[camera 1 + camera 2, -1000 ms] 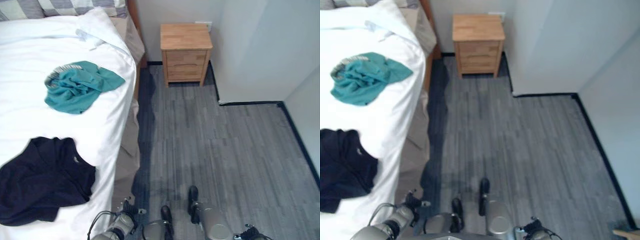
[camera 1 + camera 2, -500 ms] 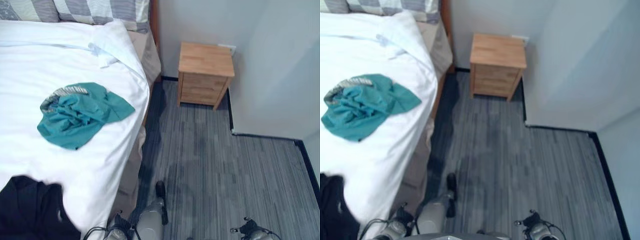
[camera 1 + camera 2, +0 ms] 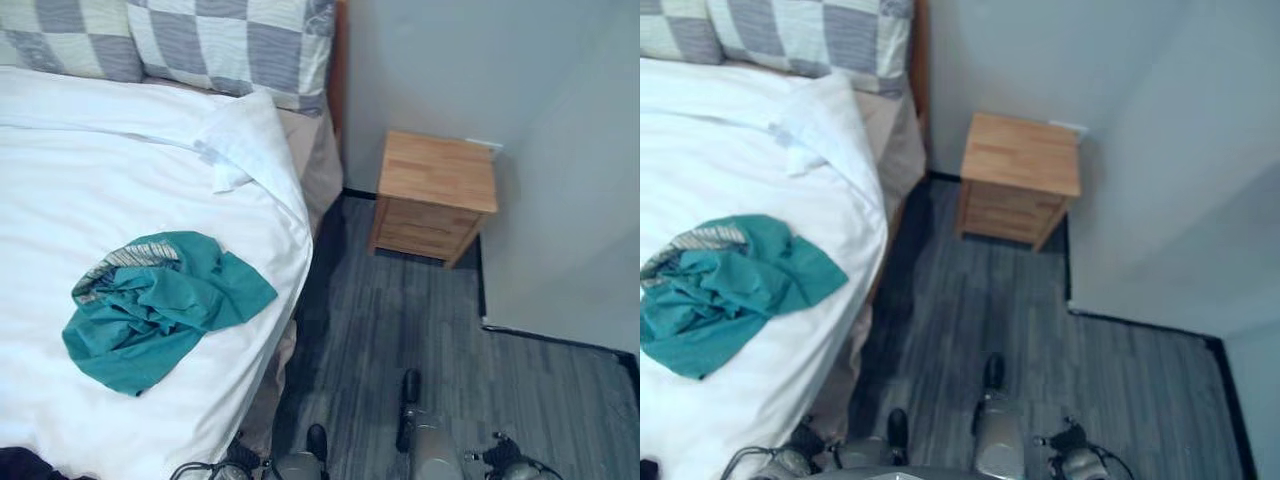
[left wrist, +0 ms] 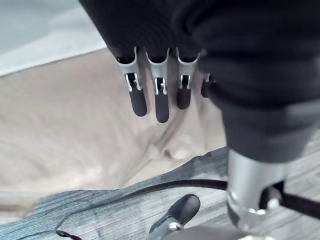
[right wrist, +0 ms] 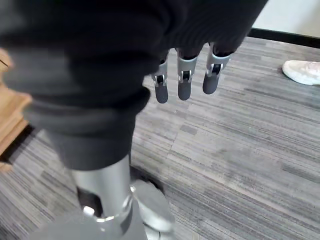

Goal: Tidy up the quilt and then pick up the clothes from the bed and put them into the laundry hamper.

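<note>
A dark garment (image 3: 20,462) sits cut off at the quilt's (image 3: 120,180) edge (teal shirt (image 3: 150,305) nearby); left hand (image 4: 155,95) and right hand (image 5: 185,80) hang empty, fingers straight.

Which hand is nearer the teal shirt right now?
Left. The left hand hangs beside the bed skirt, below the teal shirt; the right hand hangs over the open floor, farther away.

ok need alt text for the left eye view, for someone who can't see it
A crumpled teal garment lies on a white quilt near the bed's right edge. Grey-and-white checked pillows sit at the head, and a small wooden nightstand stands on grey flooring in the corner beyond.
</note>
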`<state>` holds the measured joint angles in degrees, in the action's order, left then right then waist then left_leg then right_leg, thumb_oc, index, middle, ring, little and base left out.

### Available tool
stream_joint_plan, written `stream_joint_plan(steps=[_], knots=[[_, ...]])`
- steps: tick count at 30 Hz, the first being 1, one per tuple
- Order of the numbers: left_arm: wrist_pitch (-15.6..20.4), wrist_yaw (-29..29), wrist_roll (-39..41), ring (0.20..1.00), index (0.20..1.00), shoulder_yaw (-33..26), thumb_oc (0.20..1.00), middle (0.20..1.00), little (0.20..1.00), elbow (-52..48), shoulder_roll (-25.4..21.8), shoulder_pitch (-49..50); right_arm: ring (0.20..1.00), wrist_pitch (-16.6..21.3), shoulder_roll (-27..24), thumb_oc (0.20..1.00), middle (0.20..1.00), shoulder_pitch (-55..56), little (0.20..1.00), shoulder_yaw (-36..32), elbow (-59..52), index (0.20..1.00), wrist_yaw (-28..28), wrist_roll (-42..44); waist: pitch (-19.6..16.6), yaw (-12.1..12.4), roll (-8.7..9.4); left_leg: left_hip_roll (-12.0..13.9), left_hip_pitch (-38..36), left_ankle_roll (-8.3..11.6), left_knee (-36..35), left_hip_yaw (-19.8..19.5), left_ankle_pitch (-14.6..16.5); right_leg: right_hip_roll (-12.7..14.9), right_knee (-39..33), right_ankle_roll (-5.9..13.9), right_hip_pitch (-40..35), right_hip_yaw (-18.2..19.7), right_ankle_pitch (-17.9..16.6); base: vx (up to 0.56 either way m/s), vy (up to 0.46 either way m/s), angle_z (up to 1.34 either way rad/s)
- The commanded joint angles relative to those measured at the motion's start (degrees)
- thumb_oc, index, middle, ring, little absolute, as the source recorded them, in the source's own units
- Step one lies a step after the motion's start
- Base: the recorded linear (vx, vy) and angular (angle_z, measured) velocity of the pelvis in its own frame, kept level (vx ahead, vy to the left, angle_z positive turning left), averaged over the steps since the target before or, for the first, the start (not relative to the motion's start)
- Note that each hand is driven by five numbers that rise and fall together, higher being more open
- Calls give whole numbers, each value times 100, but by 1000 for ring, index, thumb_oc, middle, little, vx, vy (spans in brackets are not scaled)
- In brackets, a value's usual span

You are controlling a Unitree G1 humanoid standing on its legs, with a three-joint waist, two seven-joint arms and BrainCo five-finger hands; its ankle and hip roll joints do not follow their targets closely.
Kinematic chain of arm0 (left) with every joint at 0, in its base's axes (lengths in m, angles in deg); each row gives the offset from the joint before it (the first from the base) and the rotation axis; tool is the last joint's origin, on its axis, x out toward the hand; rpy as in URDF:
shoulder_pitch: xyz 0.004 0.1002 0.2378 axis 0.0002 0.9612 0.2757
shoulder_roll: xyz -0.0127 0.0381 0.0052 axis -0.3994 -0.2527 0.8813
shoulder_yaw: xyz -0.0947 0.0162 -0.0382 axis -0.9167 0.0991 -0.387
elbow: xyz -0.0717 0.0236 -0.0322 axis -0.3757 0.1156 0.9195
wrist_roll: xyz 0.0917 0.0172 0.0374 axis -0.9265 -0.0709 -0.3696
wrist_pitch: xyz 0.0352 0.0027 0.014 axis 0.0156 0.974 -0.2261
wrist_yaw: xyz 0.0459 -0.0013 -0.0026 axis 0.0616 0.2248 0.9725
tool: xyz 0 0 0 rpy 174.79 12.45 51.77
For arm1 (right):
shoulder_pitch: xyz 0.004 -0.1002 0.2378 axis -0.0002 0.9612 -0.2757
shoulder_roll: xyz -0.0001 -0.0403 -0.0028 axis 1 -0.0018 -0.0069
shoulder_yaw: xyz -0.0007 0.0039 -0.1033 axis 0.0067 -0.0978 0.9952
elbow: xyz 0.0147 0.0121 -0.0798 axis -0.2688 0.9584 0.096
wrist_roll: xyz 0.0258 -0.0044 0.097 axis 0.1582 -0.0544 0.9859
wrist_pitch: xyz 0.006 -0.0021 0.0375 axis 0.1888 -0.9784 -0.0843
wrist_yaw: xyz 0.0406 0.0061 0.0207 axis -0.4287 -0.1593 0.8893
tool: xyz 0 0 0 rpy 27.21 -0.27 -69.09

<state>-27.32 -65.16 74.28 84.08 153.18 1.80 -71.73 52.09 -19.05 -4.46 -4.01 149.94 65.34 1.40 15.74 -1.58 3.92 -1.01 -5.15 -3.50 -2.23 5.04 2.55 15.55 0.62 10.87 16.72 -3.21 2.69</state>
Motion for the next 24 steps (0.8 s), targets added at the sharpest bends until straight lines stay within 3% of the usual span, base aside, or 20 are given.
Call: stream_joint_plan(steps=[1, 2, 3, 4, 5, 6, 7, 8, 9, 10, 11, 12, 13, 14, 15, 16, 18, 19, 22, 24], knots=[[191, -231, -219, 1000, 1000, 37, 1000, 1000, 1000, 1, -181, -357, 1000, 40, -133, 1000, 1000, -81, 1000, 46, -184, 1000, -13, 49, -67, -67, -199, 688, -889, 902, 420, -34, 768, -196, -101, 278, -541, -166, -791, 335, -246, 31], [194, -229, -189, 1000, 1000, 16, 1000, 1000, 1000, -7, -160, -320, 1000, 31, -133, 1000, 1000, -83, 1000, 86, -194, 1000, 16, 14, -94, -88, -236, 789, -870, 950, 627, -62, 672, -268, -1, 245, -596, -188, -783, 586, -520, 38], [182, -265, -47, 1000, 1000, -62, 1000, 1000, 1000, -13, -124, -236, 1000, 40, -186, 1000, 1000, -142, 1000, 273, -182, 1000, 35, -142, -93, -48, -306, 1081, -327, 1027, 2108, -203, -143, -496, 10, 5, -838, -283, -743, 363, -344, 43], [182, -264, -47, 1000, 1000, -63, 1000, 1000, 1000, -13, -127, -236, 1000, 40, -184, 1000, 1000, -143, 1000, 274, -182, 1000, 35, -142, -107, -59, -294, 1069, -302, 1026, 2108, -215, -154, -482, 5, 5, -822, -289, -750, 429, -638, 62], [198, -286, 101, 1000, 1000, -93, 1000, 1000, 1000, -122, -122, -241, 1000, 32, -286, 1000, 1000, -175, 1000, 421, -307, 1000, 26, -215, 125, 128, -127, 1129, 637, 801, 3699, -349, -718, -514, -26, -355, -1223, -450, -593, 168, -359, 28], [197, -286, 102, 1000, 1000, -93, 1000, 1000, 1000, -124, -124, -244, 1000, 31, -286, 1000, 1000, -178, 1000, 419, -308, 1000, 26, -216, 125, 99, -154, 1151, 699, 803, 3785, -396, -681, -533, -24, -356, -1222, -487, -592, 347, -583, 13], [169, -364, 185, 1000, 1000, -59, 1000, 1000, 1000, -177, -95, -289, 1000, 25, -364, 1000, 1000, -323, 1000, 484, -371, 1000, 3, -218, 291, 217, -43, 1162, 1252, 719, 4244, -53, -475, -552, -96, -505, -1507, -585, -407, 168, -216, -16], [168, -364, 186, 1000, 1000, -58, 1000, 1000, 1000, -178, -94, -291, 1000, 25, -365, 1000, 1000, -324, 1000, 482, -370, 1000, 4, -218, 299, 221, -52, 1171, 1252, 717, 4264, -52, -456, -559, -93, -502, -1513, -583, -402, 416, -310, -12], [183, -336, 168, 1000, 1000, 18, 1000, 1000, 1000, -212, 11, -313, 1000, 1, -443, 1000, 1000, -450, 1000, 608, -295, 1000, 26, -330, 311, 374, -82, 828, 1648, 689, 3711, 263, -18, -621, -185, -487, -1796, -667, -207, 240, -84, -5], [183, -336, 168, 1000, 1000, 18, 1000, 1000, 1000, -212, 10, -314, 1000, 2, -442, 1000, 1000, -451, 1000, 609, -294, 1000, 27, -330, 298, 371, -69, 812, 1656, 683, 3692, 269, -36, -605, -186, -484, -1780, -666, -212, 358, -95, 14], [193, -320, 160, 1000, 1000, 23, 1000, 1000, 1000, -231, 53, -298, 1000, 8, -468, 1000, 1000, -454, 1000, 659, -260, 1000, 35, -389, 248, 407, -116, 672, 1700, 612, 3206, 525, 65, -616, -170, -455, -1842, -728, -120, 372, -35, 14], [190, -236, 40, 1000, 1000, 69, 1000, 1000, 1000, -257, 91, -229, 1000, 71, -514, 1000, 1000, -403, 1000, 659, -310, 1000, 16, -402, 102, 421, -260, 597, 1633, 547, 2049, 1541, 20, -774, -96, -411, -2067, -1001, 166, 375, -34, 13], [189, -236, 40, 1000, 1000, 70, 1000, 1000, 1000, -258, 91, -226, 1000, 71, -515, 1000, 1000, -400, 1000, 659, -311, 1000, 16, -402, 103, 428, -253, 585, 1615, 545, 2024, 1552, 11, -764, -92, -408, -2067, -993, 169, 458, -50, 23], [146, -188, -19, 1000, 1000, 81, 1000, 1000, 1000, -269, 100, -226, 1000, 83, -550, 1000, 1000, -425, 1000, 598, -454, 1000, -7, -355, 48, 369, -293, 727, 1470, 671, 1673, 2101, 21, -831, 36, -339, -2204, -1114, 453, 446, 30, 57], [108, -186, -55, 1000, 1000, 36, 1000, 1000, 1000, -327, 91, -178, 1000, 121, -586, 1000, 1000, -384, 1000, 591, -1100, 1000, -40, -456, -68, 344, -278, 612, 1060, 446, 1134, 2331, 94, -850, 556, -279, -2212, -1369, 519, 446, 35, 71], [106, -185, -56, 1000, 1000, 38, 1000, 1000, 1000, -332, 90, -168, 1000, 104, -591, 1000, 1000, -361, 1000, 589, -1130, 1000, -36, -461, -69, 336, -273, 589, 1044, 434, 1109, 2327, 92, -830, 589, -267, -2208, -1375, 540, 358, 81, 81], [84, -178, -82, 1000, 1000, -21, 1000, 1000, 1000, -425, 59, -156, 1000, 158, -731, 1000, 1000, -260, 1000, 547, -2152, 1000, -42, -713, -39, 265, -203, 302, 698, 200, 768, 2064, 265, -509, 2217, 122, -1716, -1726, 149, 297, 89, 70], [64, -292, -103, 1000, 1000, -174, 1000, 1000, 1000, -576, -15, -78, 1000, 272, -1039, 1000, 1000, -181, 1000, 486, -3646, 1000, 30, -1024, 97, 153, -146, 233, 393, 78, 590, 1945, 300, -280, 3240, 389, -1369, -1500, -554, 266, 80, 65], [66, -412, -47, 1000, 1000, -268, 1000, 1000, 1000, -627, -36, -115, 1000, 443, -1456, 1000, 1000, -20, 1000, 324, -4826, 1000, 38, -1218, 203, 96, -230, 328, 172, 31, 281, 1698, 135, -325, 3889, 260, -730, -1133, -588, 154, -18, 134], [112, -457, -76, 1000, 1000, -285, 1000, 1000, 1000, -643, -59, -141, 1000, 632, -1864, 1000, 1000, -114, 1000, 211, -5672, 1000, 90, -1344, 274, 83, -150, 316, 130, 84, 257, 1248, 118, -465, 3094, 90, -626, -814, -427, 279, -233, 175]])
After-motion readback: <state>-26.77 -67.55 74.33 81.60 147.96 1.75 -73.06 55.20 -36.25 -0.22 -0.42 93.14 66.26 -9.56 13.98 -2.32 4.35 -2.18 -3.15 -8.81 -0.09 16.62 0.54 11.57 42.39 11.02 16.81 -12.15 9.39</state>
